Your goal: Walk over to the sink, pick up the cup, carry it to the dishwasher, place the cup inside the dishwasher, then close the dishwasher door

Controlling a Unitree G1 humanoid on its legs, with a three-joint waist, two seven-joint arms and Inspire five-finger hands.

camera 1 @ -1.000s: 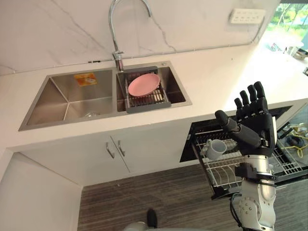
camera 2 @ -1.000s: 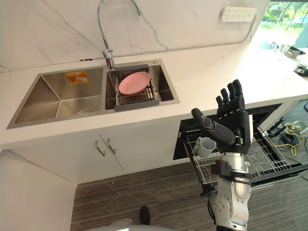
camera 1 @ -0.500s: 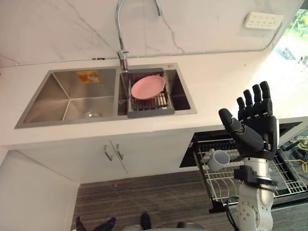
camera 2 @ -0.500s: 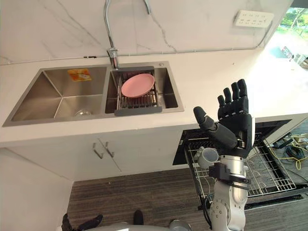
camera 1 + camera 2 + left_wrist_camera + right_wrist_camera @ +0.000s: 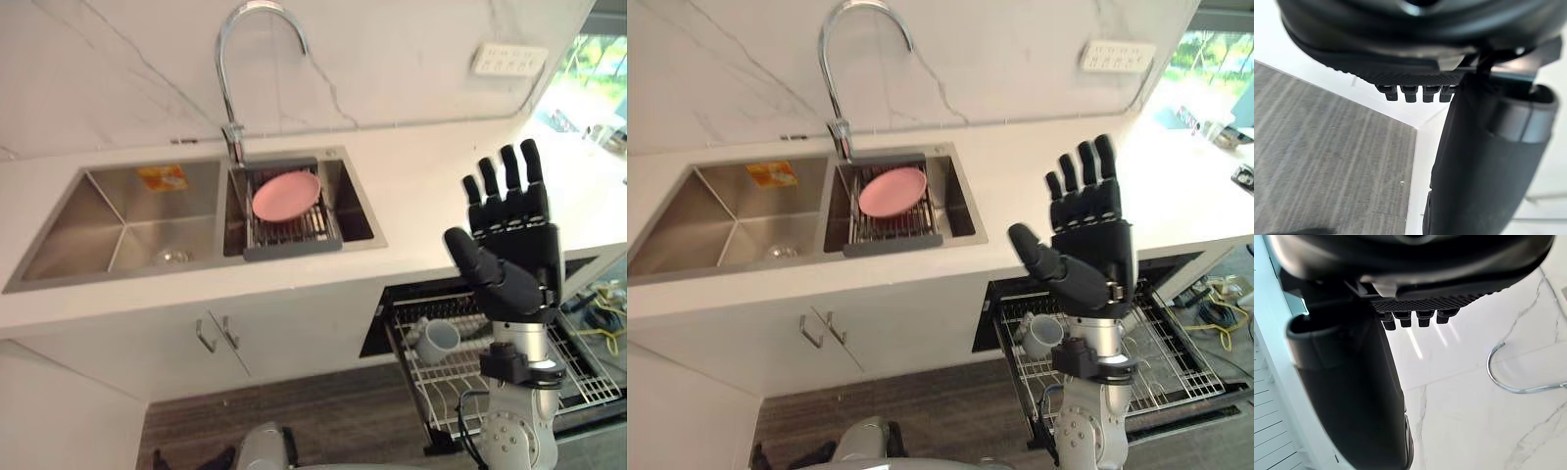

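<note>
Cup (image 5: pixel 438 338): is lying tipped over in the wire rack (image 5: pixel 588 372), at the end nearest the cupboard doors (image 5: pixel 216 333). Its open mouth is showing, and no hand is touching it.

Right hand (image 5: pixel 514 240): is standing up in the air in front of the worktop (image 5: pixel 431 186), above the cup and the rack. Its fingers are pointing forward and slanting up and spreading apart. Its thumb is sticking out toward the robot's left. It is holding nothing.

Left hand (image 5: pixel 1484 161): is showing in its own wrist view, hanging over the grey striped floor (image 5: pixel 1327 161) next to a white cupboard edge. Its fingers are lying straight in a row and its thumb is standing apart from them. It is holding nothing.

Dishwasher (image 5: pixel 392 313): is sitting open under the worktop, with the wire rack pulled out over the floor.

Sink (image 5: pixel 118 230): is sitting in the worktop, well apart from the cup, with two steel bowls side by side.

Tap (image 5: pixel 240 59): is curving up high behind the sink, between the two bowls.

Pink plate (image 5: pixel 286 194): is leaning on a dark drain tray (image 5: pixel 294 230) in the bowl nearer the dishwasher.

Wall socket (image 5: pixel 507 61): is sitting on the marble wall above the worktop.
</note>
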